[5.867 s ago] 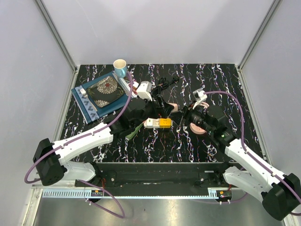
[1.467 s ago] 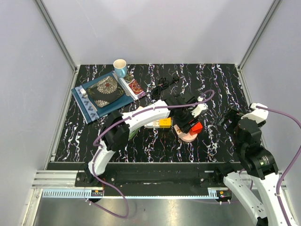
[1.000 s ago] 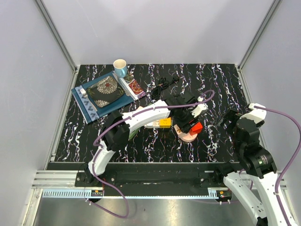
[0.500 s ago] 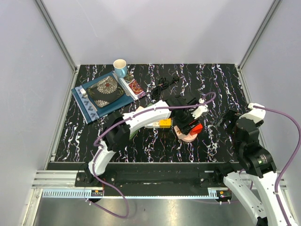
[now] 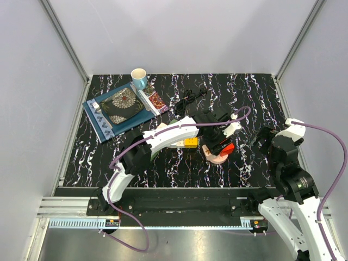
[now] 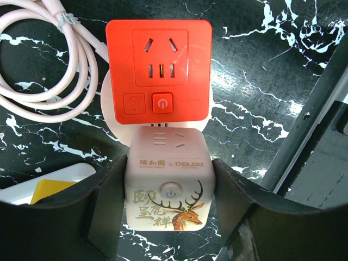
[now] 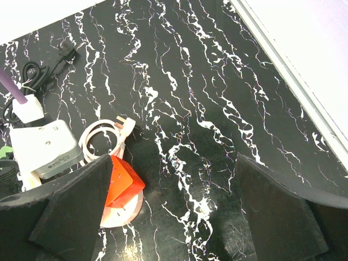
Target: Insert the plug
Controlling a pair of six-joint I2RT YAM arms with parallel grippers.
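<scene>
A pink cube adapter [image 6: 167,187] with a deer print sits between the fingers of my left gripper [image 6: 168,201], which is shut on its two sides. Its top face butts against the lower edge of a red socket cube [image 6: 158,70] that rests on a round pink base [image 5: 216,157]. In the top view my left gripper [image 5: 217,141] hovers at this red cube [image 5: 228,147]. A coiled pink cable [image 6: 49,70] ends in a white plug [image 7: 126,125]. My right gripper [image 7: 174,163] is open over bare table at the right [image 5: 266,136].
A white power strip with a yellow block [image 5: 182,142] lies left of the cubes. Behind them is a tangle of black cable [image 5: 190,98]. A blue placemat with a patterned plate [image 5: 119,106] and a cup [image 5: 138,78] are at the back left.
In the last second my left gripper with the pink cube has barely shifted at the red cube. Several seconds back, my right arm was at the centre; it has since pulled away right.
</scene>
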